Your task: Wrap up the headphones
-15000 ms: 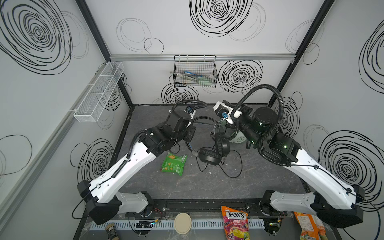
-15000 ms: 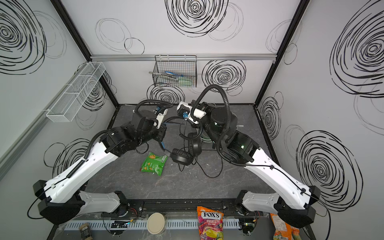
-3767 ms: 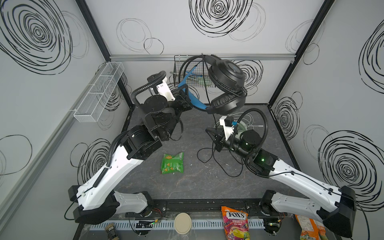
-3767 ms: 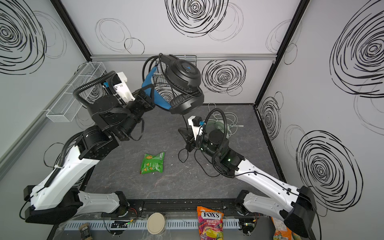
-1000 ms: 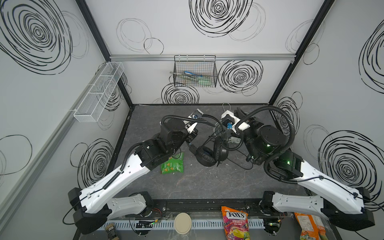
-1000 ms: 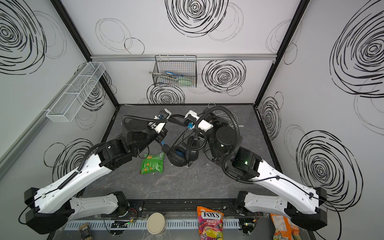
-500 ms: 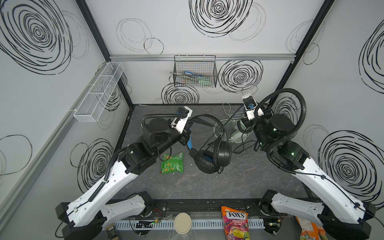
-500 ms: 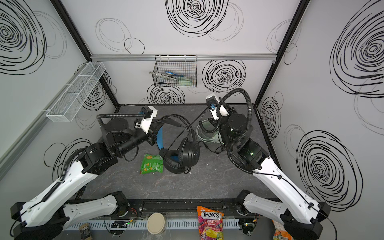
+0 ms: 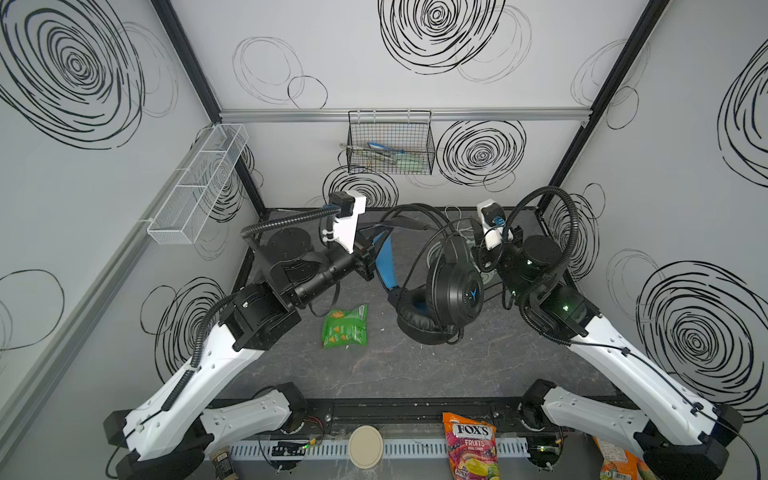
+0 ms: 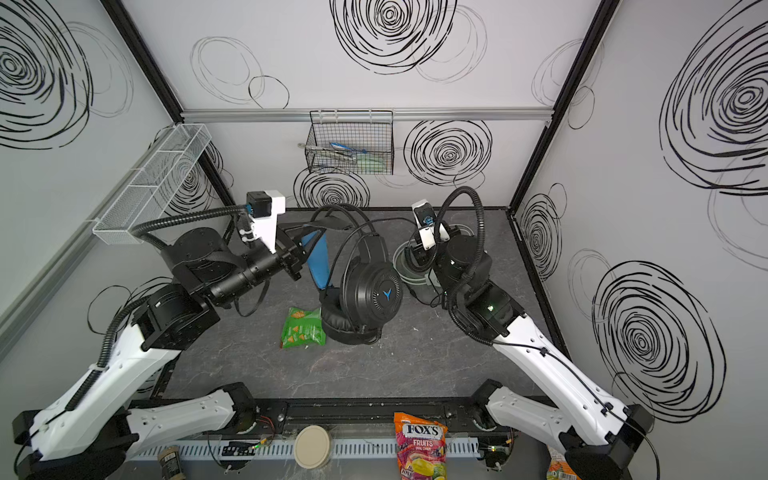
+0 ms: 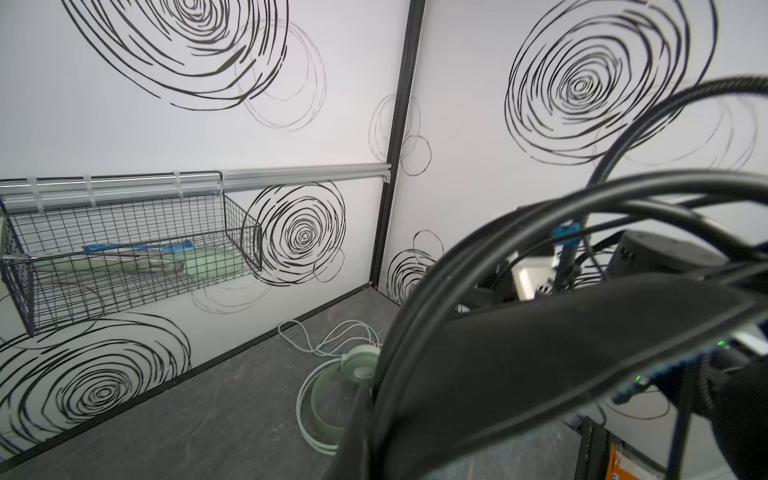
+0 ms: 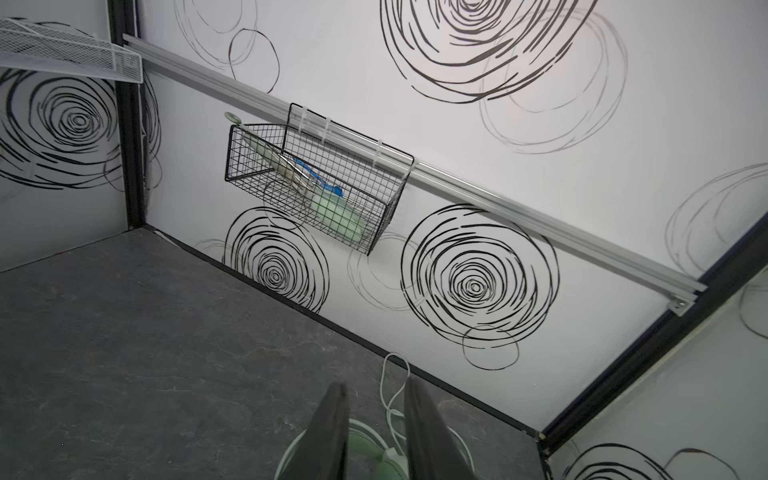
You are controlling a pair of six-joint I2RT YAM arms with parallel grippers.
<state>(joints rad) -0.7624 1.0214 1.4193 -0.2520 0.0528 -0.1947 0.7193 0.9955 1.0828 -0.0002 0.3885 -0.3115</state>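
Top view: left gripper (image 9: 371, 253) closed tight on headband (image 9: 384, 259) of black headphones (image 9: 453, 291). Right wrist view: right gripper (image 12: 374, 384), fingers (image 12: 330, 419) parted, gripping nothing, over green headphones (image 12: 368, 457).

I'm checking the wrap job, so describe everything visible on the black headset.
The black headset is an over-ear pair with large round matte cups, one bearing a small blue logo, thick cushions, and a blue-lined headband. It hangs tilted, the left gripper shut on the headband, cups high over the dark table; the lower cushion does not touch it. Its black cable loops loosely over the band and around a cup.
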